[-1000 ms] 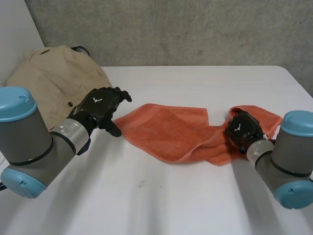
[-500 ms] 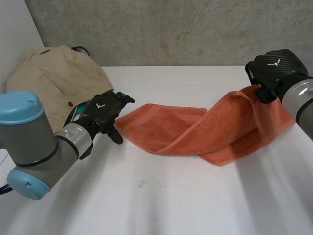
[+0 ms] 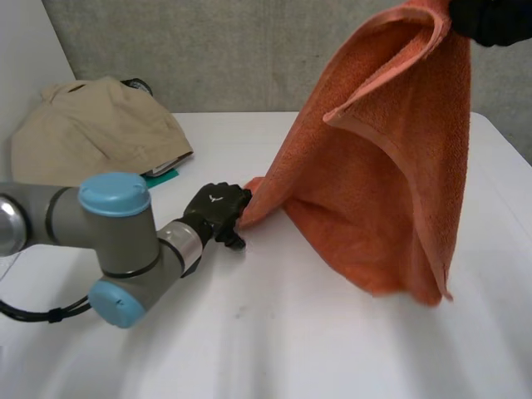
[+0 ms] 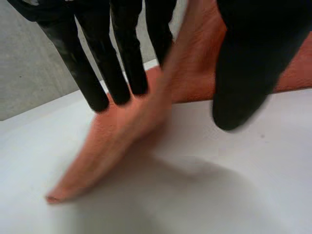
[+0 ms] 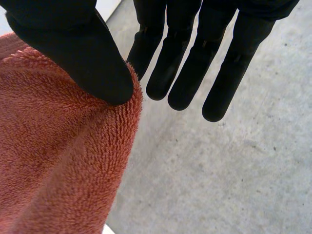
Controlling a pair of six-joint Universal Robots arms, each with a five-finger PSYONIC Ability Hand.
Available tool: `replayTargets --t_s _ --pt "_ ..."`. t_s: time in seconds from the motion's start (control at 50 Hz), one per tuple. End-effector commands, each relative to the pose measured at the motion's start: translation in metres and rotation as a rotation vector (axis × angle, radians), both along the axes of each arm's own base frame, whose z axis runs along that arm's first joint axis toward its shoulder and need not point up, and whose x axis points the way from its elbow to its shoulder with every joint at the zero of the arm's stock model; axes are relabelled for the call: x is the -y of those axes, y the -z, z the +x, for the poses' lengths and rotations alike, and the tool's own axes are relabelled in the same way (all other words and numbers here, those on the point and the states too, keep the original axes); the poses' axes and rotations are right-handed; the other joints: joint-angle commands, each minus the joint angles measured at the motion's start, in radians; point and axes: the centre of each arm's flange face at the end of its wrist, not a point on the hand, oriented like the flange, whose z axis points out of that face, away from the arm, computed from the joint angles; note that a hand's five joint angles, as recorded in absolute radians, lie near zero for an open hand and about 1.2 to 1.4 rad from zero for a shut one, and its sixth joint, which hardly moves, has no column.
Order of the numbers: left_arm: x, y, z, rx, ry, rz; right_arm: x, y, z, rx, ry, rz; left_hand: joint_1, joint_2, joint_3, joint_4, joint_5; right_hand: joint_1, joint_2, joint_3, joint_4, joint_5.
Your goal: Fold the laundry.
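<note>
An orange towel point(image 3: 391, 166) hangs like a tent above the white table point(image 3: 291, 332). My right hand point(image 3: 495, 18) holds its top edge high at the right; in the right wrist view the thumb point(image 5: 73, 44) pinches the towel's edge point(image 5: 58, 161) while the fingers stay straight. The towel's lower left corner rests on the table. My left hand point(image 3: 218, 209) is at that corner. In the left wrist view its straight fingers point(image 4: 117, 48) lie on the towel point(image 4: 126, 131), the thumb point(image 4: 243, 73) stands apart, and a ridge of cloth rises between them.
A beige garment point(image 3: 96, 133) lies heaped at the table's back left, with a green item point(image 3: 162, 174) poking out beneath it. A grey concrete wall point(image 3: 249, 50) stands behind the table.
My right hand has risen from the table up high, lifting the towel's right end. My left hand has moved right onto the towel's left corner.
</note>
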Motion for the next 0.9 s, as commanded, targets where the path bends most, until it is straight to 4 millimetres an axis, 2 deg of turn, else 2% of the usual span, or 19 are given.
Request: replayTargets --t_s 0.02,0.08,0.1,0.16,0.24,0.32,0.36,0.46,0.54,0.58,0.62,0.66,0.72,0.76,0.8,0.82,0.84,0.86,0.9 --pt "0.025 -0.002 0.011 0.023 -0.203 -0.054 -0.004 0.001 -0.006 0.012 0.007 0.011 0.497 0.556 0.584 0.581 0.587 0.293 0.217 0.206 0.196 0.216" --pt "0.03 -0.019 0.021 0.016 -0.263 -0.089 0.005 0.008 -0.012 -0.002 0.041 0.035 0.497 0.556 0.584 0.581 0.587 0.293 0.217 0.206 0.196 0.216" --pt "0.032 -0.042 0.029 -0.012 -0.282 -0.123 0.009 0.012 -0.014 -0.008 0.057 0.045 0.497 0.556 0.584 0.581 0.587 0.293 0.217 0.206 0.196 0.216" --pt "0.029 -0.069 0.048 -0.038 -0.305 -0.163 0.027 0.022 -0.025 -0.038 0.123 0.074 0.497 0.556 0.584 0.581 0.587 0.293 0.217 0.206 0.196 0.216" --pt "0.006 -0.13 0.07 -0.105 -0.261 -0.275 0.058 0.043 -0.038 -0.13 0.207 0.111 0.497 0.556 0.584 0.581 0.587 0.293 0.217 0.206 0.196 0.216" --pt "-0.02 -0.167 0.073 -0.145 -0.182 -0.35 0.09 0.072 -0.05 -0.253 0.278 0.176 0.497 0.556 0.584 0.581 0.587 0.293 0.217 0.206 0.196 0.216" --pt "-0.028 -0.172 0.073 -0.15 -0.154 -0.351 0.101 0.093 -0.051 -0.331 0.285 0.227 0.497 0.556 0.584 0.581 0.587 0.293 0.217 0.206 0.196 0.216" --pt "-0.041 -0.162 0.074 -0.122 -0.116 -0.292 0.118 0.134 -0.048 -0.46 0.262 0.328 0.497 0.556 0.584 0.581 0.587 0.293 0.217 0.206 0.196 0.216" --pt "-0.031 -0.129 0.071 -0.078 -0.116 -0.2 0.132 0.172 -0.038 -0.529 0.225 0.423 0.497 0.556 0.584 0.581 0.587 0.293 0.217 0.206 0.196 0.216" --pt "-0.019 -0.099 0.067 -0.03 -0.115 -0.128 0.139 0.193 -0.033 -0.56 0.231 0.472 0.497 0.556 0.584 0.581 0.587 0.293 0.217 0.206 0.196 0.216" --pt "-0.007 -0.074 0.063 0.028 -0.106 -0.096 0.145 0.201 -0.03 -0.576 0.248 0.484 0.497 0.556 0.584 0.581 0.587 0.293 0.217 0.206 0.196 0.216" --pt "0.004 -0.064 0.058 0.067 -0.099 -0.108 0.156 0.211 -0.025 -0.595 0.278 0.478 0.497 0.556 0.584 0.581 0.587 0.293 0.217 0.206 0.196 0.216" --pt "0.036 -0.061 0.046 0.121 -0.101 -0.199 0.175 0.206 -0.02 -0.585 0.328 0.404 0.497 0.556 0.584 0.581 0.587 0.293 0.217 0.206 0.196 0.216" --pt "0.052 -0.071 0.038 0.126 -0.117 -0.27 0.197 0.186 -0.016 -0.53 0.394 0.274 0.497 0.556 0.584 0.581 0.587 0.293 0.217 0.206 0.196 0.216" --pt "0.076 -0.103 0.03 0.085 -0.173 -0.393 0.209 0.166 -0.015 -0.478 0.443 0.163 0.497 0.556 0.584 0.581 0.587 0.293 0.217 0.206 0.196 0.216" --pt "0.082 -0.12 0.027 0.057 -0.193 -0.444 0.221 0.141 -0.013 -0.406 0.489 0.039 0.497 0.556 0.584 0.581 0.587 0.293 0.217 0.206 0.196 0.216" --pt "0.086 -0.136 0.025 0.027 -0.209 -0.488 0.225 0.128 -0.012 -0.369 0.505 -0.025 0.497 0.556 0.584 0.581 0.587 0.293 0.217 0.206 0.196 0.216" --pt "0.095 -0.169 0.025 -0.047 -0.248 -0.576 0.229 0.117 -0.012 -0.336 0.521 -0.089 0.497 0.556 0.584 0.581 0.587 0.293 0.217 0.206 0.196 0.216" --pt "0.101 -0.197 0.028 -0.126 -0.281 -0.65 0.234 0.082 -0.009 -0.252 0.55 -0.27 0.497 0.556 0.584 0.581 0.587 0.293 0.217 0.206 0.196 0.216"
